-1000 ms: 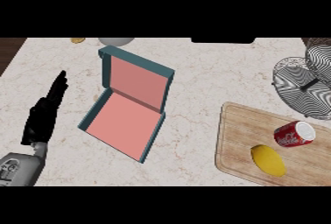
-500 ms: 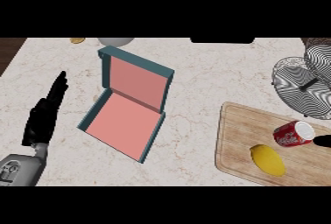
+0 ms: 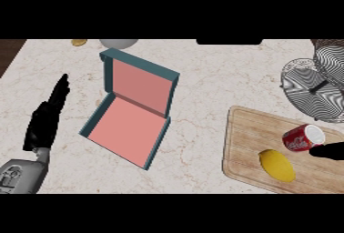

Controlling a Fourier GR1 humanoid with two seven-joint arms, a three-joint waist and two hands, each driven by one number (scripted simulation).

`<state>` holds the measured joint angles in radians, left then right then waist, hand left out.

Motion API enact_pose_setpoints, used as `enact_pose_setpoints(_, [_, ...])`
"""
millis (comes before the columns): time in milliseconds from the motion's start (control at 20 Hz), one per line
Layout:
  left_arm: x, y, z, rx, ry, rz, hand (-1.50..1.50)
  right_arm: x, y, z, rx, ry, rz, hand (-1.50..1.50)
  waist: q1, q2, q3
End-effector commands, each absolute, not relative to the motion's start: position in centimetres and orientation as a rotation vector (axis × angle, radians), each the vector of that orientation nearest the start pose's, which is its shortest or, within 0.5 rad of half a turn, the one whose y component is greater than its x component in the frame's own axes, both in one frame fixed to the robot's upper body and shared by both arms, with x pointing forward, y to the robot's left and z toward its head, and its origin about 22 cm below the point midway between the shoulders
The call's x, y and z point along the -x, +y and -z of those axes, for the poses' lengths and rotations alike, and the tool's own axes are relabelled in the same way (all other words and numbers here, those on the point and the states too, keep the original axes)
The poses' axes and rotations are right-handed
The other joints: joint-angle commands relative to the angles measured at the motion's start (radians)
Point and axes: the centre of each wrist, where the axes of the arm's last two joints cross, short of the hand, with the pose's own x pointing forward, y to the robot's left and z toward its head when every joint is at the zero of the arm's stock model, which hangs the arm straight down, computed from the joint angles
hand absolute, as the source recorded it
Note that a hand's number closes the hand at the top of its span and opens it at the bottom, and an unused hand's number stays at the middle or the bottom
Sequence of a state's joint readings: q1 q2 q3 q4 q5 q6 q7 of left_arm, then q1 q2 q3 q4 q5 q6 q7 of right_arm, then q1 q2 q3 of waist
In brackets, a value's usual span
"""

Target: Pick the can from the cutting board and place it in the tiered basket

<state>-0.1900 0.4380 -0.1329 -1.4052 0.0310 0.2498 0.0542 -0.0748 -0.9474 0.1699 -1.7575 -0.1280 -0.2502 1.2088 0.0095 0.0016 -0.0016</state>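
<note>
Red can (image 3: 302, 138) on cutting board (image 3: 252, 141), just beside right robot hand (image 3: 329, 150).

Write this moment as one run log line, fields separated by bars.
phase: reach | can: standing on cutting board | right hand: beside can | left hand: open, resting

Counter (image 3: 222, 73): I am looking at pale, veined, marble-like stone, smooth. Cutting board (image 3: 255, 132): showing light wood grain, matt. Can (image 3: 302, 138): gleaming red metal with a pale end. Lemon (image 3: 277, 165): looking smooth, yellow, faintly glossy. Open box (image 3: 134, 113): showing a matt teal outside and flat pink lining. Tiered basket (image 3: 316, 88): looking like fine wire mesh. My left hand (image 3: 46, 120): appearing as matt black.
</note>
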Motion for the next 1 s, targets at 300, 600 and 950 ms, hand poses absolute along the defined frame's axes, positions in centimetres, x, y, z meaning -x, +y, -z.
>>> enact_pose_setpoints(300, [-27.9,30.4,-2.4,-0.431,-1.535,0.238,0.00,-25.8,-32.1,-15.1,0.848,-0.430,-0.126,-1.50,-0.001,0.000,0.000])
enact_pose_setpoints(600, [-28.5,28.9,-3.2,-0.422,-1.526,0.258,0.00,-26.5,-31.7,-13.5,0.817,-0.399,-0.125,-1.50,-0.004,0.000,0.000])
enact_pose_setpoints(950, [-28.6,29.2,-2.8,-0.431,-1.533,0.235,0.00,-26.8,-31.9,-11.6,0.784,-0.372,-0.112,-1.50,-0.007,-0.001,0.000])
